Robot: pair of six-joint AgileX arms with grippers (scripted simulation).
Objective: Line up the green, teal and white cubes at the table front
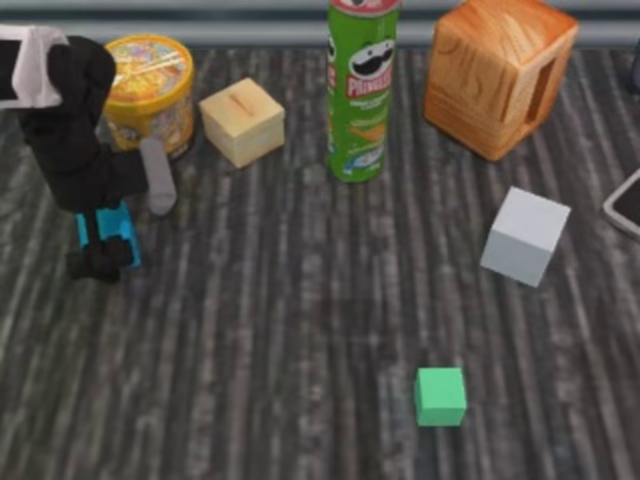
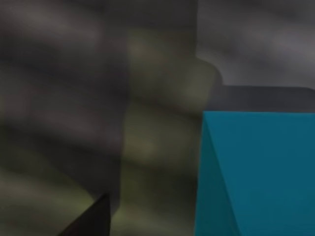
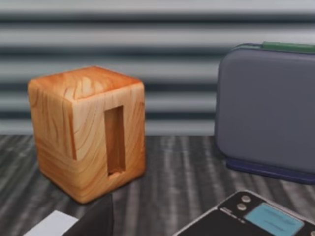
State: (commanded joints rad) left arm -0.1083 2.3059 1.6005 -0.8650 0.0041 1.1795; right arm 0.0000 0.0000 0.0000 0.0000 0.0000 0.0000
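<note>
Containers first: you've got a yellow tub (image 1: 150, 88) w/ printed lid at the back left of the table (image 1: 300, 330), lid on, contents not visible. A green Pringles can (image 1: 362, 90) stands upright, capped, back centre. Between tub and can sits a tan wooden block (image 1: 242, 121) w/ a slot on top. Right of the can is the big orange wood-grain box (image 1: 497, 72), tilted to the table lines; its cut-out slot shows in the right wrist view, nothing seen inside. That view also gives you a grey case (image 3: 268, 108) beyond the box and a device w/ small screen (image 3: 256, 219) near the right edge.

Room: front centre and front left, fwd of the can, lie open. Green cube (image 1: 441, 396) sits near the front edge, right of the can's line. White cube (image 1: 526, 235) is fwd of the orange box, well apart from the green one.

Left gripper (image 1: 104, 243) is down at the teal cube (image 1: 108, 238), fwd of the yellow tub, dark fingers either side of it; whether they press it you can't tell. Left wrist view shows the cube filling one side, close. The grey rounded piece just beside the arm is part of the gripper. Right gripper isn't seen in the top view.
</note>
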